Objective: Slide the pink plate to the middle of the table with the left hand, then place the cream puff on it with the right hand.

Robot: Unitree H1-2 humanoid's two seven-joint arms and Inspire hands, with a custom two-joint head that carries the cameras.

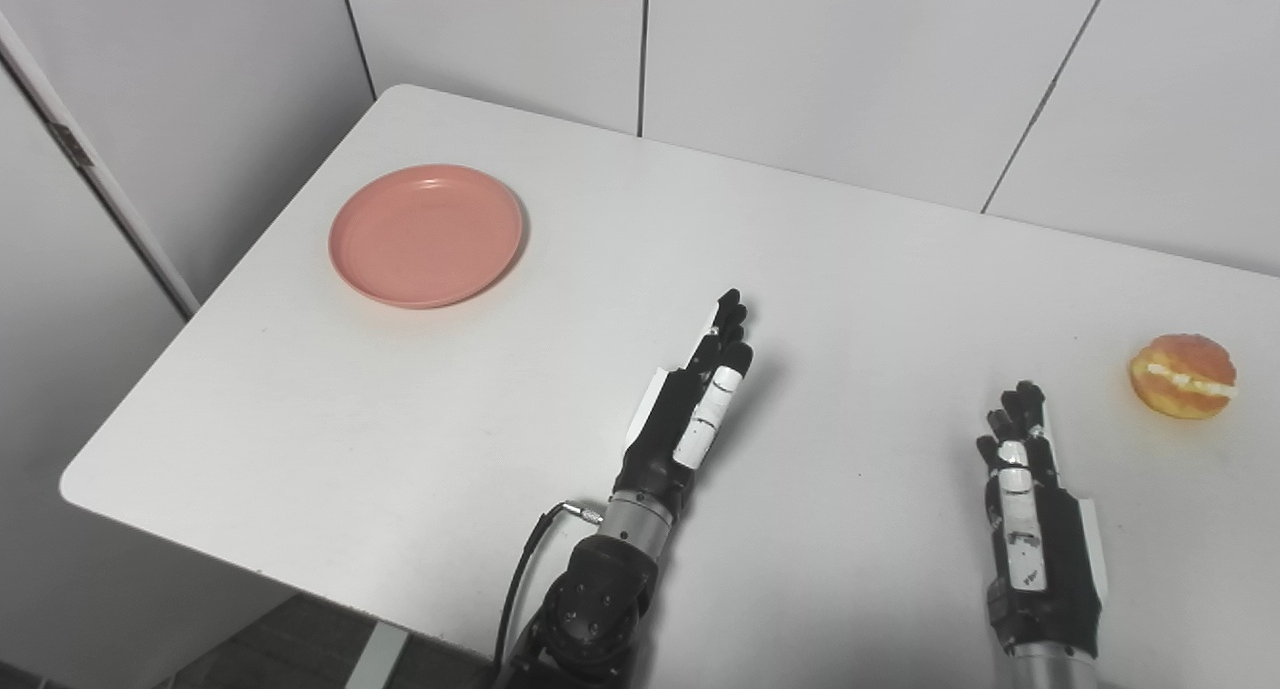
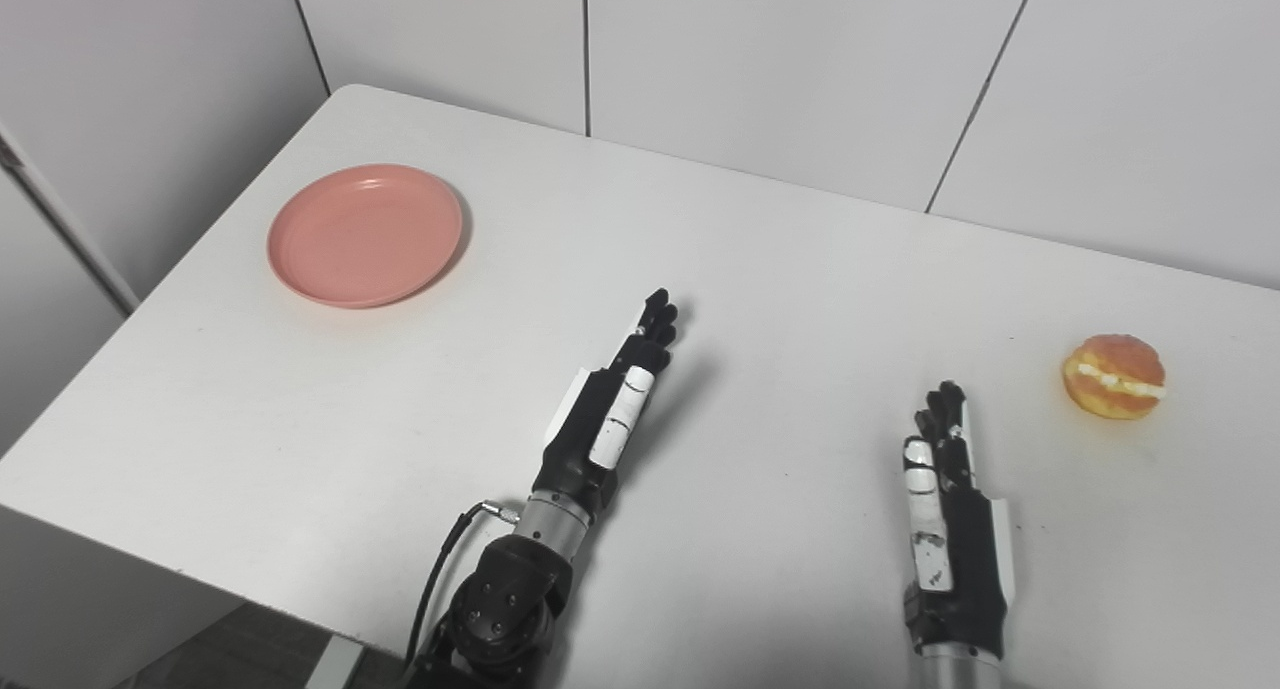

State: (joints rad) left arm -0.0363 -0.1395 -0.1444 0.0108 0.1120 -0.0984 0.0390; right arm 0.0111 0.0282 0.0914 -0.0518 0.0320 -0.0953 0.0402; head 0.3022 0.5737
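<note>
Opening stage of the plate-and-pastry task, seen from the head cameras; neither step appears to have begun. The pink plate point(image 1: 426, 234) lies flat near the far left corner of the white table point(image 1: 820, 269), well away from the table's middle, so the slide is judged not yet done; it carries nothing. The cream puff point(image 1: 1183, 375) sits on the bare tabletop near the right edge, well apart from the plate, so the placing is likewise still to do. The left hand point(image 1: 695, 399) is over the near middle of the table, fingers extended, close together and pointing away from the robot, holding nothing; it is well apart from the plate, which lies up and to its left; whether it touches the tabletop cannot be told. The right hand point(image 2: 948, 479) is at the near right, fingers likewise straight and empty; the cream puff lies just beyond and to the right of its fingertips, not touching them. Remaining, by this reading: the left hand's reach to the plate, the slide toward the centre, then the right hand's grasp of the pastry and its transfer onto the plate. Count: one plate; one cream puff; two hands; one table; no other loose object visible on the surface.
</note>
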